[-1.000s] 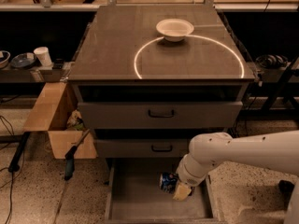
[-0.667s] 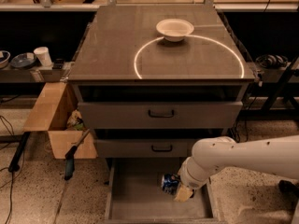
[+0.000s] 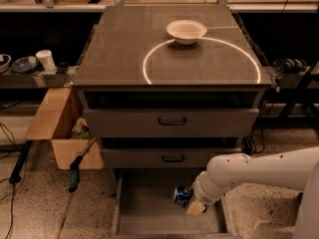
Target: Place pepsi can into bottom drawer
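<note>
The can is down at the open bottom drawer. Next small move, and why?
Probably ease the gripper straight down to set the pepsi can on the bottom drawer floor. The can sits at the gripper's tip, within the open drawer's walls; whether it touches the floor is unclear.

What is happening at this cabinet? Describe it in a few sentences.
The robot's arm reaches down into the open bottom drawer. Its gripper is low inside the drawer, right against the pepsi can, which is close to the drawer floor. A white bowl rests on the cabinet top.
</note>
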Tool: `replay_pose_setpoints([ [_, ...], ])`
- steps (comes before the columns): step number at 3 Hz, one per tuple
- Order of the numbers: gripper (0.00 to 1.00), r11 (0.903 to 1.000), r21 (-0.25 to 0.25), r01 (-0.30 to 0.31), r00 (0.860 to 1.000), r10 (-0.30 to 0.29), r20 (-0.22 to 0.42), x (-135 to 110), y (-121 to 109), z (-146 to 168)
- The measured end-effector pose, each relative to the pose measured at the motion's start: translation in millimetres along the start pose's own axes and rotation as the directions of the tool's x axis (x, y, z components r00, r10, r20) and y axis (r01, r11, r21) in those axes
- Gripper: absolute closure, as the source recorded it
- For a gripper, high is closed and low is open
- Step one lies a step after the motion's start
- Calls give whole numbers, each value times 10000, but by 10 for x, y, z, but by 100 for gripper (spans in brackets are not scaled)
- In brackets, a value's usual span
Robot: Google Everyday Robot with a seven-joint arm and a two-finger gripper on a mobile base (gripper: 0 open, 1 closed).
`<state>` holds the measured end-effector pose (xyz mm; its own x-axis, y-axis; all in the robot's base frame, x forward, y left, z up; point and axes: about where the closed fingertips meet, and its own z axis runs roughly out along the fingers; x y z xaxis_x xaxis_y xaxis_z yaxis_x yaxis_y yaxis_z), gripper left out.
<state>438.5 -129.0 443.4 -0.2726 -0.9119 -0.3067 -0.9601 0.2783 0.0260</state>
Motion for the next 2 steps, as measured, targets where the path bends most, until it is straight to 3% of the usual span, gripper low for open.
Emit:
replay_pose_setpoints([
  [1,100,9995,-47,-320,9995,320,78,66,-76,217],
  [2,100,9973,-323,-660,9977,664,132,49,-276,685],
])
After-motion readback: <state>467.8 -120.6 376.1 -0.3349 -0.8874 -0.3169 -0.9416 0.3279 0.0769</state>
